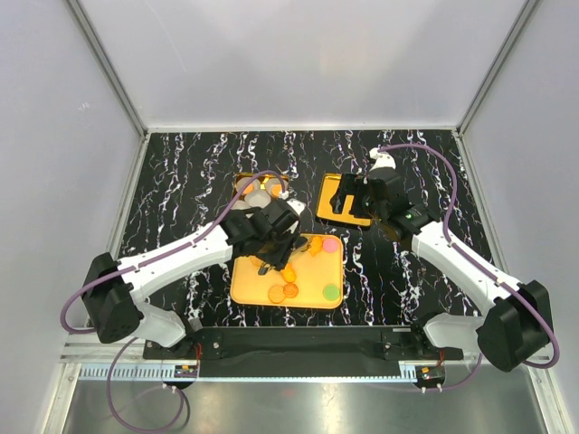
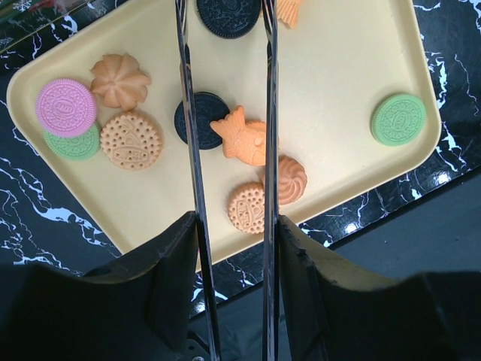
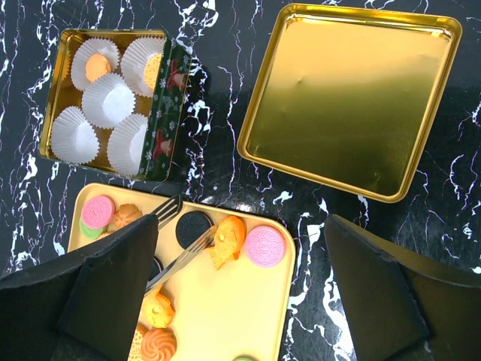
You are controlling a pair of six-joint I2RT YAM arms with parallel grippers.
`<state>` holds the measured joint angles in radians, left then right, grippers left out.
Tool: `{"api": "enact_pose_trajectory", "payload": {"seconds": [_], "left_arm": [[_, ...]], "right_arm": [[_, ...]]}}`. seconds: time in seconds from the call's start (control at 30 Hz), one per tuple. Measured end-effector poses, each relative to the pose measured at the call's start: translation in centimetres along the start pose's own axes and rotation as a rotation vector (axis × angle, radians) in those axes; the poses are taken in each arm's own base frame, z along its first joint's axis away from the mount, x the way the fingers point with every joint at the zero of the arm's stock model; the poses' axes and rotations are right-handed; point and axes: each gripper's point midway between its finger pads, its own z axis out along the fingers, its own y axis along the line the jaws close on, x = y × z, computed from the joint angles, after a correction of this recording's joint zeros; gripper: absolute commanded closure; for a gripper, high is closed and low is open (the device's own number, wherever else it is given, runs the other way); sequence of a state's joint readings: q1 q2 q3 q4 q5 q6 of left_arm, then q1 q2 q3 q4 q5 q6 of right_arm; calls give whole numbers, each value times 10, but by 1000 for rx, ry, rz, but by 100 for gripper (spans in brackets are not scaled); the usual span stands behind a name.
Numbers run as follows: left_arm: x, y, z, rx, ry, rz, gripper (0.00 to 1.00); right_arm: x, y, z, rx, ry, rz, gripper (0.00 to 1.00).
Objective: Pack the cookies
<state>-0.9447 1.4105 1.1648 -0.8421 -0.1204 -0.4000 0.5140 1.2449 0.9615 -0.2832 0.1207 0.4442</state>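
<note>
Cookies lie on a yellow tray (image 2: 353, 60): two pink (image 2: 66, 107), two green (image 2: 398, 119), black (image 2: 201, 120), two fish-shaped (image 2: 244, 137) and several orange ones (image 2: 131, 140). My left gripper (image 2: 234, 233) is shut on metal tongs (image 2: 192, 150). The tong tips stand apart on either side of a black cookie (image 3: 194, 229) at the tray's far edge, beside a fish cookie (image 3: 228, 239) and a pink one (image 3: 265, 246). My right gripper (image 3: 240, 226) hangs open and empty above the gold lid. Two orange cookies (image 3: 98, 66) sit in paper cups in the tin (image 3: 167, 113).
The tin (image 1: 262, 188) stands behind the tray (image 1: 262, 287) and holds several white paper cups (image 3: 109, 100). Its gold lid (image 3: 349, 98) lies upside down to the right of it. The table is black marble, walled on three sides.
</note>
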Motion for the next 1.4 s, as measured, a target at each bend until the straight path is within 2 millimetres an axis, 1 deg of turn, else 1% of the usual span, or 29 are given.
{"api": "enact_pose_trajectory", "payload": {"seconds": [0.37,0.6,0.7,1.0,1.4], "left_arm": [[5,1,4,-4,11,2,53],[17,5,9,-17,44,7,53],[20,6,10,-18,48,9,52],[18,6,6,-13,35,7,52],[18,5,7,-11,36,8,53]], "right_arm": [[0,0,0,0,0,0,0],[0,0,0,0,0,0,0],[0,0,0,0,0,0,0],[0,0,0,1,0,0,0],[0,0,0,2,0,0,0]]}}
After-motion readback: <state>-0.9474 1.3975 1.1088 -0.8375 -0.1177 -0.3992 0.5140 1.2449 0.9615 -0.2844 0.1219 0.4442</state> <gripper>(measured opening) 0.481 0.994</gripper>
